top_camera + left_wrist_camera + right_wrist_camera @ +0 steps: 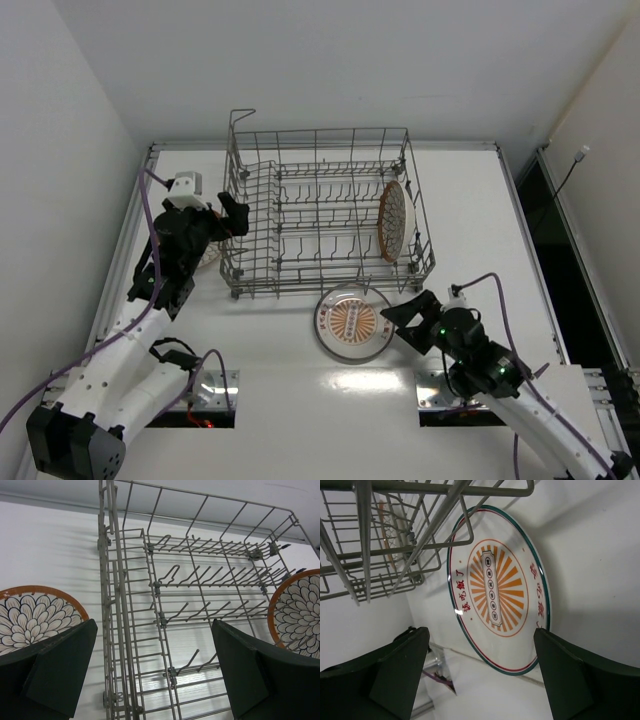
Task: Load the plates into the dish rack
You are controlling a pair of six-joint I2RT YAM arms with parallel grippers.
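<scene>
White round plate with orange sunburst centre and green rim (352, 322): lying flat on the white table (500, 230), just in front of the grey wire dish rack (300, 268).
Right gripper (405, 312): hovering just beside that plate's right edge, jaws standing apart, gripping nothing.
Left gripper (154, 624): hanging at the rack's left wall, jaws spread wide, holding nothing.
Orange-rimmed petal-patterned plate in rack (395, 220): standing on edge inside, at the right end, leaning slightly.
Second petal-patterned plate (35, 617): sitting on the table left of the rack, partly hiding behind the left gripper.
Handling: probably behaving as stiff, glossy and slippery, likely chipping if dropped; lying flush, so offering little for a finger to get under.
Hold: judging the near-right rim the best place, pinching across the lip with one finger sliding beneath, then tipping upright for slotting in.
Risk: skating away over the smooth table under a sideways push.
</scene>
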